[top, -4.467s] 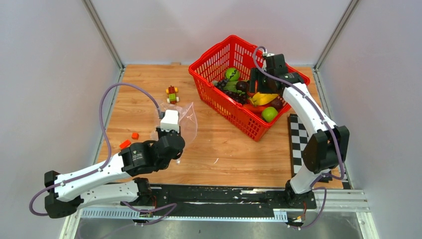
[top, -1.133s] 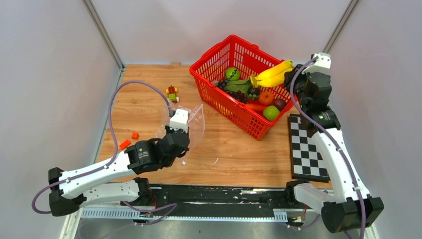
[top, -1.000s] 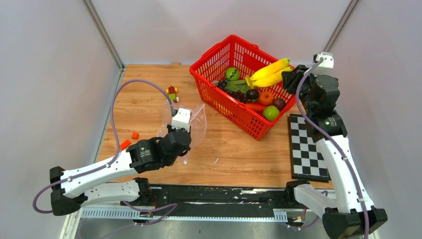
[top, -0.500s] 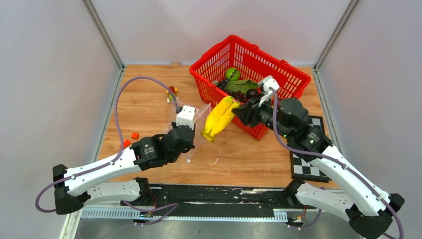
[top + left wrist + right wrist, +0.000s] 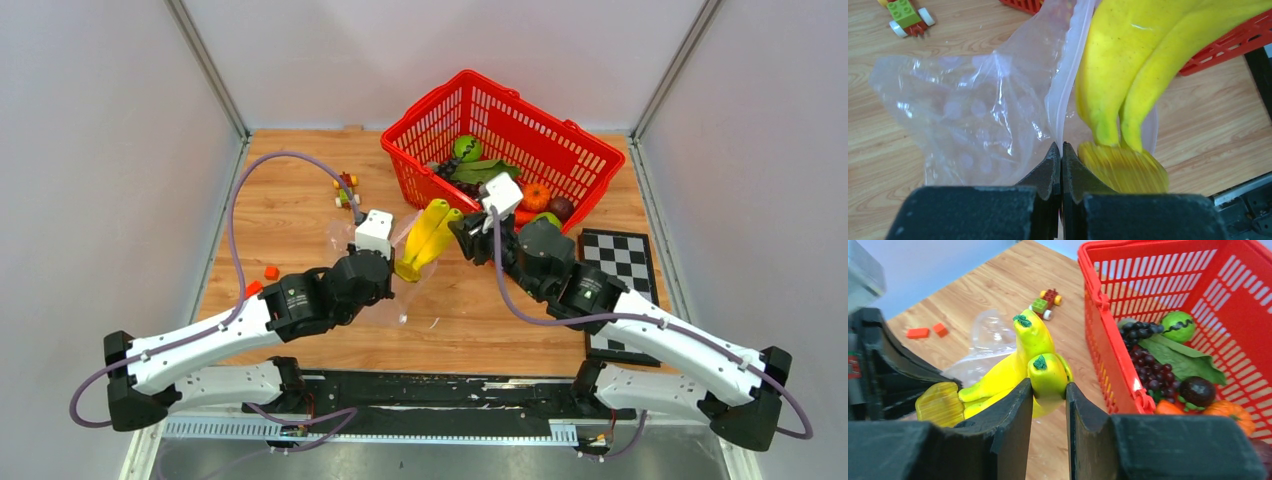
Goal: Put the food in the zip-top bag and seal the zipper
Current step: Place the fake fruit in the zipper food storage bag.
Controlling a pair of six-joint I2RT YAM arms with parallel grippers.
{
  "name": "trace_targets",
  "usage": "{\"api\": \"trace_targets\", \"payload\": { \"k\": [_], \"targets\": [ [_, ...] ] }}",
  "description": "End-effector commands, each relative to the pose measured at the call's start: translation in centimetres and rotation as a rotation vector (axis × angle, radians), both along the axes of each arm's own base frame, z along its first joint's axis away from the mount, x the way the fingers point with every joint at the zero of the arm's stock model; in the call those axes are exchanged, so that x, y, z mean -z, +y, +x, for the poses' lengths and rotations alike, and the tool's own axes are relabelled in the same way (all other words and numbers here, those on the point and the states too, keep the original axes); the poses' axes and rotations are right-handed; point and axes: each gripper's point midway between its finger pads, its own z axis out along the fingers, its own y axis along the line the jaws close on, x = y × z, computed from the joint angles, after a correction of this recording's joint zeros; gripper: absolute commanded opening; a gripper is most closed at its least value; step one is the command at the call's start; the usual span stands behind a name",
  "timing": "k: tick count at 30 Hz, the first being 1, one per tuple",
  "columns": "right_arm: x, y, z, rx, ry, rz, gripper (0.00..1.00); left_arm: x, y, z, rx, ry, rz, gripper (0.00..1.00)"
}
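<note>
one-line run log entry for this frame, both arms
left gripper: shut on zip-top bag edge | right gripper: shut on bananas | bananas: lower end at open bag mouth | zipper: unsealed

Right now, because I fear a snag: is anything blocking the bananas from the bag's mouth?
Nothing separate shows. The bananas, in the right gripper, have their lower end at the mouth of the bag, beside the lip the left gripper pinches; its fingers sit just below.

My left arm (image 5: 190,345) and right arm (image 5: 680,342) wear white shells with black joints. A purple cable (image 5: 233,205) trails each one, and a white camera box (image 5: 375,232) caps each wrist. Left tool (image 5: 1061,155), right tool (image 5: 1048,390): matte black, tapered fingers.
</note>
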Motion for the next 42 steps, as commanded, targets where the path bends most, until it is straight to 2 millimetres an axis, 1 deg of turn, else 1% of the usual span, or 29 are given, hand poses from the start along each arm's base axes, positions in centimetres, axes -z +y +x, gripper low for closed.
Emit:
{"api": "trace_targets", "payload": {
  "k": [1,3,5,6,9,11,12,15,18,20,21,23,25,26,28,30,32,35,38,40,42],
  "targets": [
    [-1.0,-0.8,1.6,0.123,-0.155,-0.061,0.00,-3.5,-0.2,0.2,-0.016,-0.031,-0.116,0.00],
    [-0.8,-0.6,1.2,0.129,-0.187,-0.091,0.00,-4.0,0.1,0.2,-0.033,-0.033,-0.132,0.00],
    [-1.4,-0.3,0.9,0.157,-0.239,-0.089,0.00,-4.6,0.2,0.2,-0.038,-0.035,-0.150,0.00],
    [-1.4,0.0,0.6,0.167,-0.258,-0.100,0.00,-4.8,0.2,0.1,-0.037,-0.035,-0.158,0.00],
    [-1.6,1.3,-0.2,0.162,-0.277,-0.088,0.00,-5.2,0.0,0.1,-0.035,-0.035,-0.180,0.00],
    [-1.5,2.5,-0.9,0.146,-0.278,-0.084,0.00,-5.1,-0.1,0.1,-0.034,-0.034,-0.180,0.00],
    [-1.6,2.8,-1.1,0.155,-0.270,-0.077,0.00,-5.0,-0.2,0.2,-0.038,-0.033,-0.176,0.00],
    [-1.8,3.5,-1.3,0.186,-0.201,-0.012,0.00,-4.7,-0.2,0.4,-0.058,-0.033,-0.184,0.00],
    [-0.8,2.6,-0.5,0.321,-0.079,0.045,0.00,-4.6,-0.2,0.5,-0.071,-0.042,-0.220,0.00],
    [-0.1,2.3,-0.7,0.372,0.018,0.101,0.00,-4.6,-0.2,0.6,-0.081,-0.050,-0.245,0.00],
    [0.1,2.6,-0.9,0.363,0.055,0.136,0.00,-4.6,-0.2,0.7,-0.086,-0.052,-0.252,0.00],
    [0.4,4.0,-1.4,0.300,0.082,0.173,0.00,-4.6,-0.2,0.7,-0.093,-0.056,-0.260,0.00],
    [0.8,5.7,-1.9,0.209,0.056,0.135,0.00,-4.9,-0.2,0.7,-0.095,-0.058,-0.269,0.00],
    [1.1,6.2,-1.9,0.183,0.042,0.102,0.00,-5.1,-0.1,0.7,-0.097,-0.063,-0.275,0.00],
    [1.7,6.3,-1.7,0.184,0.027,0.040,0.00,-5.6,0.2,0.7,-0.103,-0.074,-0.290,0.00],
    [1.7,6.4,-1.6,0.176,0.005,0.006,0.01,-6.0,0.7,0.7,-0.116,-0.086,-0.303,0.00],
    [1.6,6.7,-1.9,0.150,0.000,0.015,0.02,-6.4,1.1,0.7,-0.124,-0.095,-0.318,0.00],
    [1.1,6.7,-2.0,0.154,0.017,0.082,0.05,-6.8,1.5,0.7,-0.138,-0.106,-0.346,0.00],
    [0.3,7.8,-2.8,0.097,0.055,0.184,0.09,-7.0,1.6,0.7,-0.142,-0.112,-0.375,0.00],
    [0.3,8.7,-2.9,0.073,0.058,0.183,0.15,-6.9,1.5,0.6,-0.138,-0.110,-0.385,0.00],
    [1.2,9.0,-2.7,0.077,0.063,0.105,0.27,-6.9,1.5,0.6,-0.136,-0.109,-0.388,0.00]
  ]
}}
